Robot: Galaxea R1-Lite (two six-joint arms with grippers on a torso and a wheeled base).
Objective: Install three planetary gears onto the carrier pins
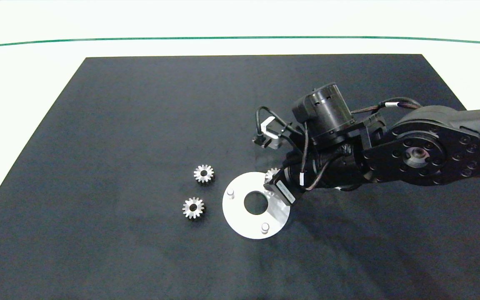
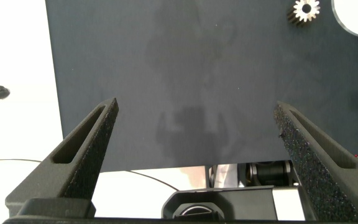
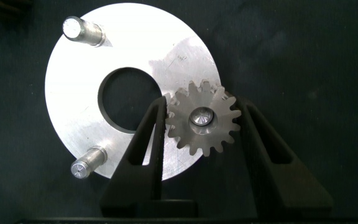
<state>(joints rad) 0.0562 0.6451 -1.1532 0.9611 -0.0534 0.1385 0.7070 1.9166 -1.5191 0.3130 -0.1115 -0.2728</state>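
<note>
One small silvery metal spur gear (image 3: 202, 120) sits on a whitish peg at the edge of the flat white round disc (image 3: 79, 93), with the right end effector (image 3: 202, 127) around it, one finger touching its teeth and the other just clear, so it looks open to me. The other two pegs (image 1: 230, 193) (image 1: 265, 227) are bare, and two more silvery gears (image 1: 203, 173) (image 1: 193, 207) lie just beside the disc on the black mat (image 1: 119, 125) covering the worktop. The left end effector (image 2: 197, 134) hangs wide open over the mat's edge, holding nothing.
</note>
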